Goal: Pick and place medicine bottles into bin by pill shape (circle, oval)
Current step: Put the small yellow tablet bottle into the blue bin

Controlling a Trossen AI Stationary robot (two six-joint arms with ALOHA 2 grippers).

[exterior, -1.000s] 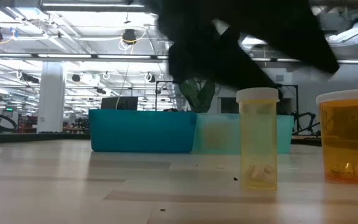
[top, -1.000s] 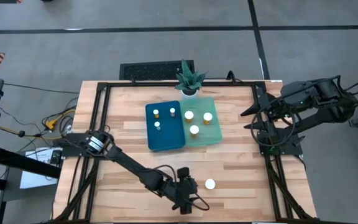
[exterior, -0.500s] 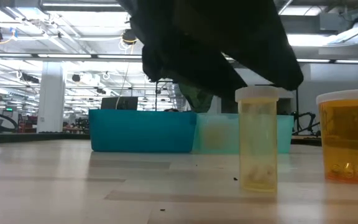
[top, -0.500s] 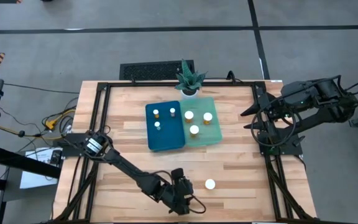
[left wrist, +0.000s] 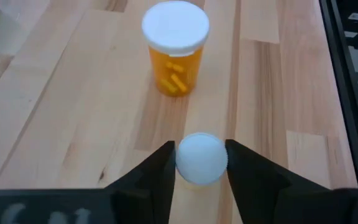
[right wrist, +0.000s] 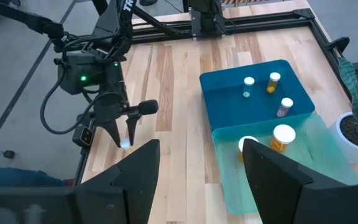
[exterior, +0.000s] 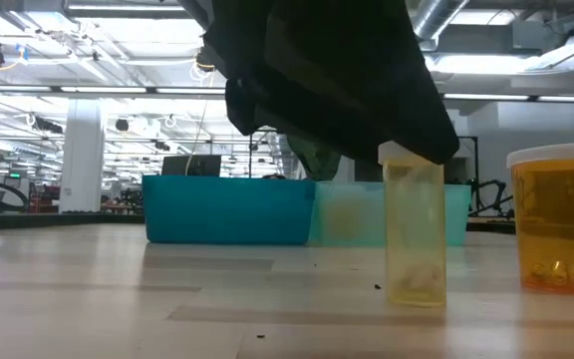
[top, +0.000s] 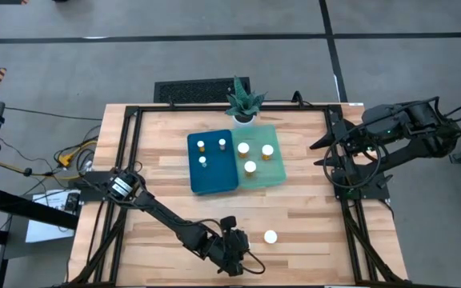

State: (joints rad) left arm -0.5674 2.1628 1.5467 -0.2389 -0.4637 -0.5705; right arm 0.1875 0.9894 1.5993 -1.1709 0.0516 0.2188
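A narrow amber medicine bottle (exterior: 414,239) with a white cap (left wrist: 201,158) stands on the table near its front edge. My left gripper (left wrist: 201,171) is down over it, shut on the cap, and hides it in the high view (top: 234,246). A wider bottle (left wrist: 175,46) stands just to its right, its cap showing in the high view (top: 270,237). Three small bottles stand in the blue bin (top: 214,180) and three wider ones in the pale green bin (top: 272,172). My right gripper (right wrist: 197,180) is open and empty, high over the table's right side. My left gripper pinches the narrow bottle's round white cap (left wrist: 185,160) between its two fingers, one on each side. The fingers (left wrist: 160,171) come from above, slanting down. The bottle stands upright with its base (exterior: 417,297) on the table.
A potted green plant (top: 242,100) stands at the far edge behind the bins. The black frame rails (top: 130,160) run along the table's left and right sides. The bare wood between the bins and the two front bottles is free.
My left gripper has come down and a little toward the table's left, over the narrow bottle's cap. The bottle still stands in the same place on the table.
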